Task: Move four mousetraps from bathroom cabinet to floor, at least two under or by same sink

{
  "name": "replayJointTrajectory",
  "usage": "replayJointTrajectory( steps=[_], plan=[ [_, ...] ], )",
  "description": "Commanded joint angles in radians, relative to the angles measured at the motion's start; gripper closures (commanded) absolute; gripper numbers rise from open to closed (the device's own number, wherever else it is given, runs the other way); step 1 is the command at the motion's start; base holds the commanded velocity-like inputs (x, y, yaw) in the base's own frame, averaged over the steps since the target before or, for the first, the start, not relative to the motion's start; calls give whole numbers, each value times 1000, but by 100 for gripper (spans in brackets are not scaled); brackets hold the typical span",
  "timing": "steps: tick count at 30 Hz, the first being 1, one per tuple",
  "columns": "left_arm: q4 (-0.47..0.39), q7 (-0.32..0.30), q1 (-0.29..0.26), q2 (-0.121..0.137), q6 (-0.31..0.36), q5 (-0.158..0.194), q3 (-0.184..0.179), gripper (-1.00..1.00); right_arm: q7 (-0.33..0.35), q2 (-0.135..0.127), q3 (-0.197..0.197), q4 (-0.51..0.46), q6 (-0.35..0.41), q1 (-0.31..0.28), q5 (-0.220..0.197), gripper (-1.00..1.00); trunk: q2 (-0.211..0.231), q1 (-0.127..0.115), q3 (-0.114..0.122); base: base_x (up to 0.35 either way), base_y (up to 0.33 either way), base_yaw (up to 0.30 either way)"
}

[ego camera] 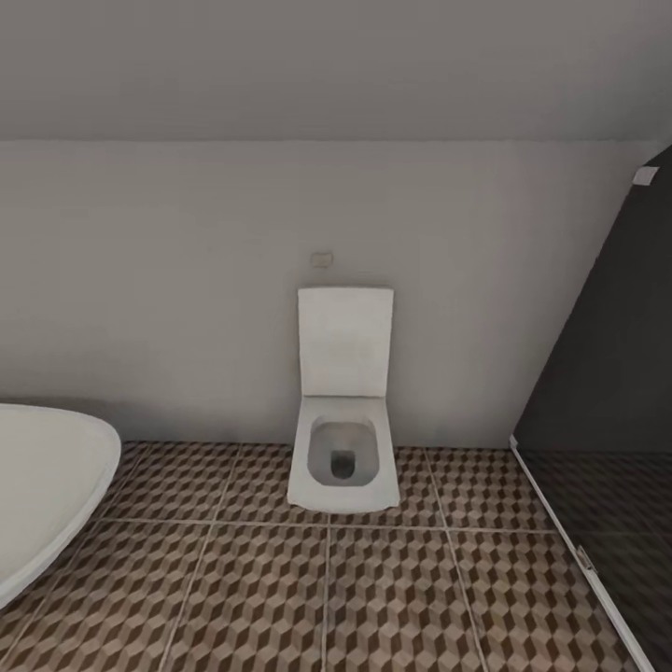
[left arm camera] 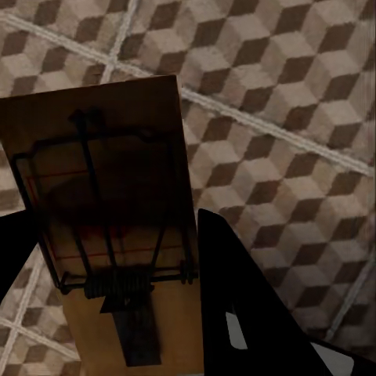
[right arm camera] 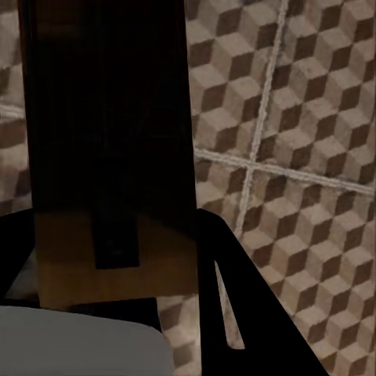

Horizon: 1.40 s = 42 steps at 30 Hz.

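Each gripper's jaws hold a mousetrap, left [left arm camera: 110,227] and right [right arm camera: 110,157], above the cube-patterned bathroom floor [ego camera: 392,597]; a white toilet [ego camera: 343,439] stands against the wall.

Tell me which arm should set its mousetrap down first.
Either, probably: the left gripper and right gripper each hold a mousetrap above the bathroom floor. No sink is identifiable.

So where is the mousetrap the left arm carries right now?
In the left wrist view, the mousetrap sits between the left gripper's fingers, held above the cube-patterned bathroom floor.
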Motion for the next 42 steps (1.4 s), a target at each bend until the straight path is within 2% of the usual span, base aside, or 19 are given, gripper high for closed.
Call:
replayJointTrajectory(
  steps=[1, 6, 10, 13, 18, 24, 25, 27, 28, 29, 32, 35, 37, 39, 42],
  plan=[
    [-1, 5, 0, 1, -2, 2, -9, 100, -2, 2, 8, 0, -3, 0, -12, 100, 0, 1, -1, 335, 0, 0],
    [0, 5, 0, 2, -2, 2, -9, 100, -8, -4, -3, 0, -4, 0, -21, 100, 0, 1, 1, 335, 0, -118],
    [0, 5, -1, 2, -2, 2, -9, 100, -10, -8, -43, 1, -4, 0, -49, 100, 0, 1, 3, 335, 0, -219],
    [0, 5, -1, 2, -2, 2, -9, 100, -10, -8, -56, 1, -5, 0, -55, 100, 0, 1, 4, 329, 0, -90],
    [0, 5, -1, 3, -2, 3, -9, 100, -10, -9, -61, 2, -6, 0, -55, 100, 0, 1, 4, 273, 0, -18],
    [1, 11, 0, 13, -1, 8, -7, 100, -13, -8, -56, 1, 2, -1, -52, 100, 0, 1, 4, 45, 0, -1],
    [2, 38, -5, 15, 28, 8, -4, 100, -52, -26, -59, 1, 177, -89, -53, 100, 0, 1, 4, 0, 0, 0],
    [1, 69, -35, 13, 100, 6, -4, 100, -74, -32, -59, -2, 308, -166, -52, 100, 0, 1, 4, 0, 0, 0],
    [-1, 91, -63, 12, 159, 6, -4, 100, -80, -33, -60, -4, 365, -204, -52, 100, 0, 1, 4, 0, 0, 0],
    [-3, 126, -116, 10, 257, 6, -4, 100, -86, -32, -60, -5, 426, -263, -52, 100, 0, 1, 4, 0, 0, 0],
    [-11, 181, -233, -2, 430, 5, -4, 100, -90, -30, -60, -7, 481, -365, -53, 100, 0, 1, 4, 0, 0, 0],
    [-13, 229, -342, -24, 523, 4, -5, 100, -89, -29, -60, -8, 498, -461, -54, 100, 0, 1, 4, 0, 0, 0],
    [-14, 268, -396, -36, 554, 4, -6, 100, -87, -30, -61, -7, 531, -515, -59, 100, 0, 1, 4, 0, 0, 0],
    [-15, 293, -431, -44, 566, 2, -8, 100, -85, -29, -64, -9, 617, -554, -59, 100, 0, 1, 4, 0, 0, 0],
    [-16, 302, -445, -48, 563, 1, -11, 100, -85, -27, -66, -11, 667, -569, -59, 100, 0, 1, 4, 0, 0, 0]
  ],
)
